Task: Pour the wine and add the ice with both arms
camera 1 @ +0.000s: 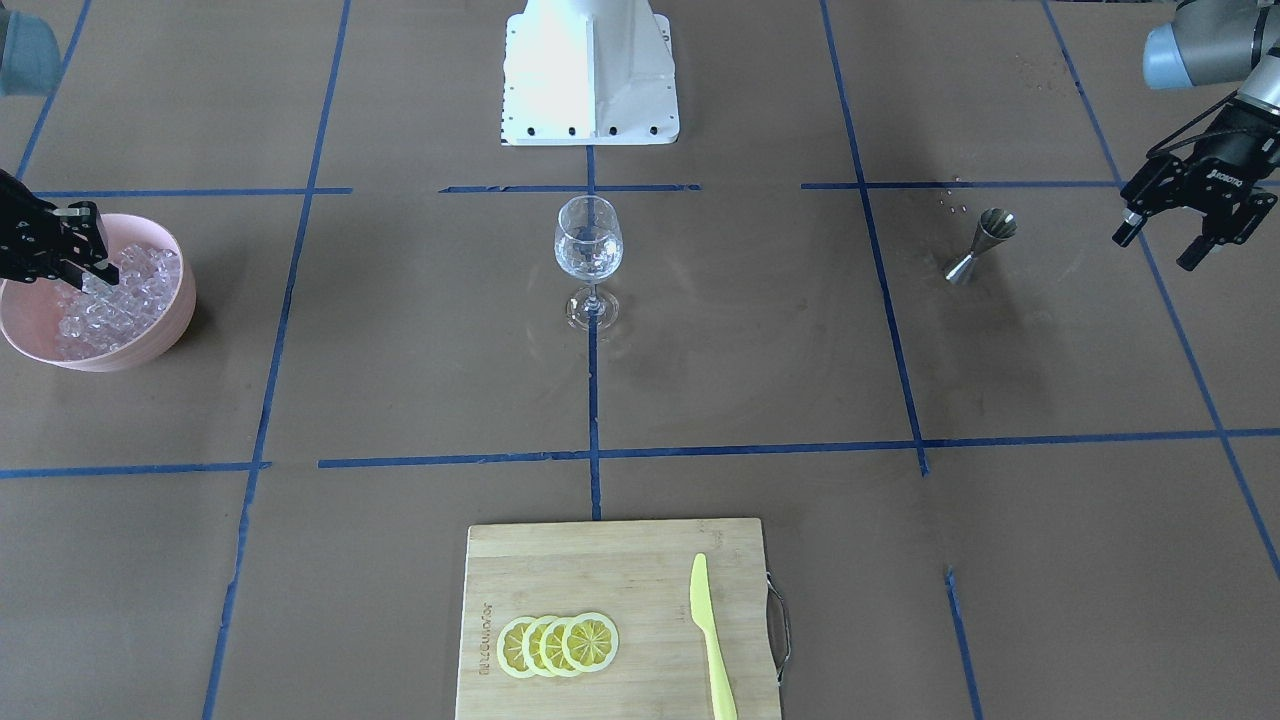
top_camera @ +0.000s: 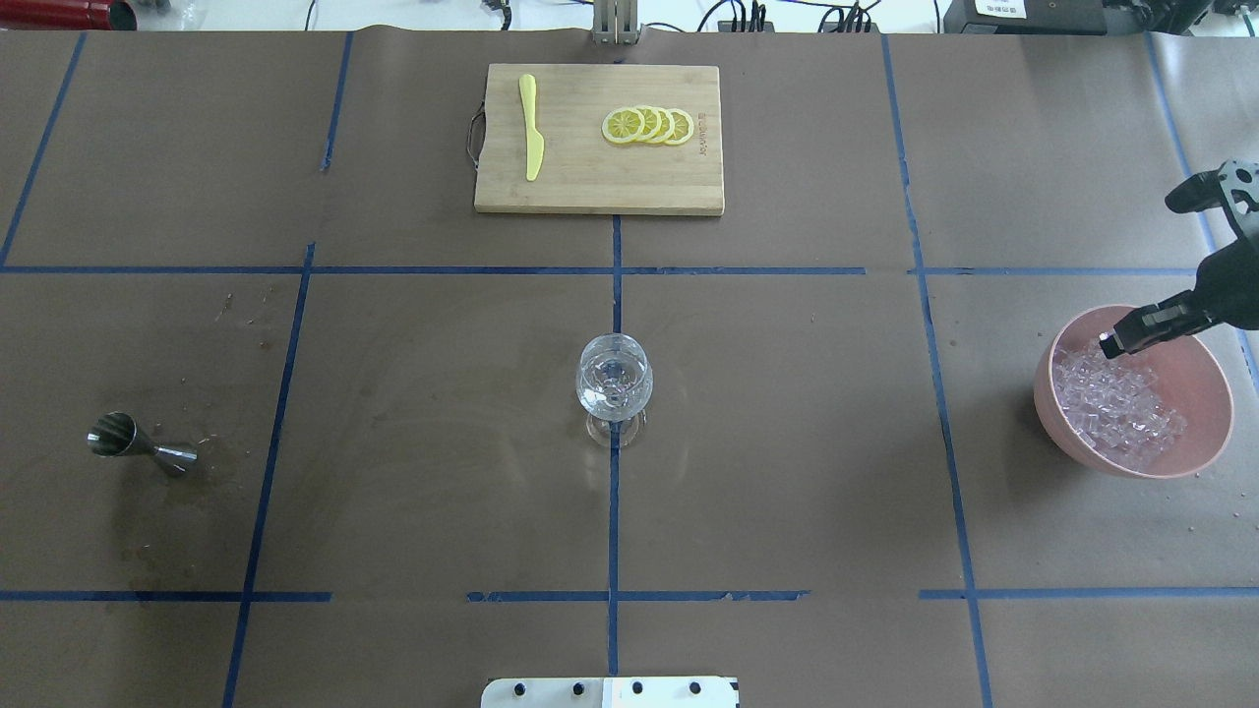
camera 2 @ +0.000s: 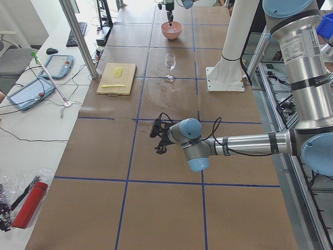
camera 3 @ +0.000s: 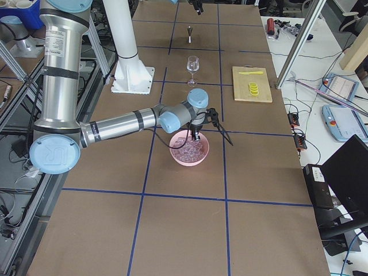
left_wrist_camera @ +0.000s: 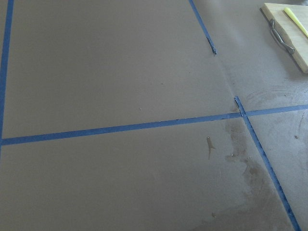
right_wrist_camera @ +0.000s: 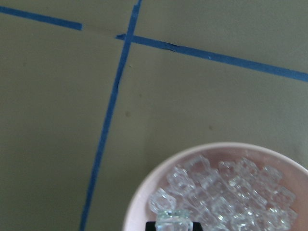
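The ice [camera 1: 112, 300] fills a pink bowl [camera 1: 172, 325] at the table's end on my right side. It also shows in the overhead view [top_camera: 1121, 408]. My right gripper [camera 1: 97, 272] reaches over the bowl's rim [top_camera: 1212, 433]. In the right wrist view it is shut on one clear ice cube [right_wrist_camera: 174, 220], just above the pile. My left gripper [camera 1: 1158, 250] is open and empty, hovering beside a steel jigger [camera 1: 980, 245]. A clear wine glass [camera 1: 588, 255] stands upright at the table's centre.
A wooden cutting board [camera 1: 620, 560] lies on the side far from me, with lemon slices [camera 1: 558, 645] and a yellow knife [camera 1: 712, 640]. The white base [camera 1: 590, 70] stands behind the glass. Blue tape lines cross the brown table.
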`<action>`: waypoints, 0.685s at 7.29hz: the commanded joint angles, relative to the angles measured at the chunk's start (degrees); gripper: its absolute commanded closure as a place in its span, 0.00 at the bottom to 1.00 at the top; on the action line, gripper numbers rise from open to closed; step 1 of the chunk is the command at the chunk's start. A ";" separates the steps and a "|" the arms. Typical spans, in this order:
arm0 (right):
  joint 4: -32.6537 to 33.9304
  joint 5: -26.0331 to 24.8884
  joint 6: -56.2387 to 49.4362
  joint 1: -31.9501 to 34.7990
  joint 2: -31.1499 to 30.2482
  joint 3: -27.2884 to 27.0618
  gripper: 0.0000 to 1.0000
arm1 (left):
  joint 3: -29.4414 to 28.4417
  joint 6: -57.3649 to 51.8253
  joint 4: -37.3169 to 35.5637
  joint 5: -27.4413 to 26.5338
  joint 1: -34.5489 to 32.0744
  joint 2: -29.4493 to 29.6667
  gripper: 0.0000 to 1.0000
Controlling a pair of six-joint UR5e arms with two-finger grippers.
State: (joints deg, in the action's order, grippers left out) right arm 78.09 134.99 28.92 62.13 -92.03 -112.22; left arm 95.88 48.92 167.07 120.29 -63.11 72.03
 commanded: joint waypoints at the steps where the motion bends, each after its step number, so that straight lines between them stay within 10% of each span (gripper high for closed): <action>1: 7.25 -0.25 12.41 -1.47 9.73 -3.09 1.00 | 0.27 -0.23 -0.25 0.64 0.00 0.21 0.00; 5: 8.82 -8.15 37.48 -13.34 23.98 -2.83 1.00 | -0.17 -15.17 -7.58 8.03 -2.70 1.52 0.00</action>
State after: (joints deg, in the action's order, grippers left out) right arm 85.89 129.04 60.20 51.52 -72.02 -115.16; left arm 95.68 42.10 164.55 126.91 -64.09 72.53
